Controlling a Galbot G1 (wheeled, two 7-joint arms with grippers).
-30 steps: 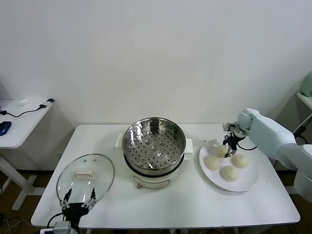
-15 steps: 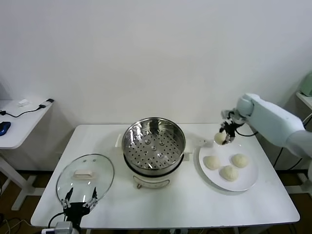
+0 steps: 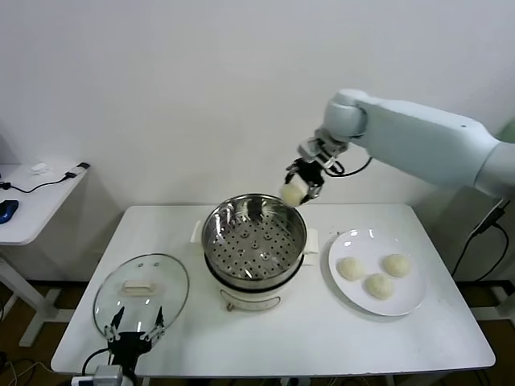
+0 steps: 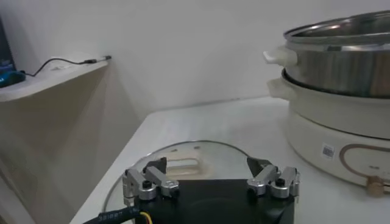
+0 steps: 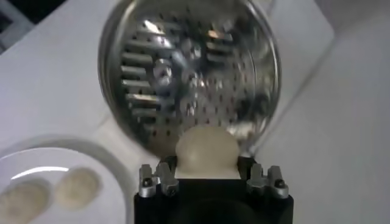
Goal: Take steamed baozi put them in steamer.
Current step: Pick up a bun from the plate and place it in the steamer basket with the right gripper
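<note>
Steel steamer (image 3: 254, 241) is seen holding no buns yet. One baozi (image 3: 291, 194) is pinched in the right gripper (image 3: 294, 191) above the steamer's far rim. Three baozi (image 3: 372, 275) are left on the plate (image 3: 410, 300) beside it. The left gripper (image 3: 132, 331), spread, is parked by the glass lid (image 3: 141, 291).

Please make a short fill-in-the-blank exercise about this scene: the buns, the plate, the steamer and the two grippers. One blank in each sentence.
1. The right gripper holds one ____ above the steamer's far rim.
2. On the white plate lie ____ baozi.
3. The steamer basket has ____ baozi in it.
4. The left gripper hangs open near the glass ____, at the table's front left.

Missing words: baozi; three; no; lid
</note>
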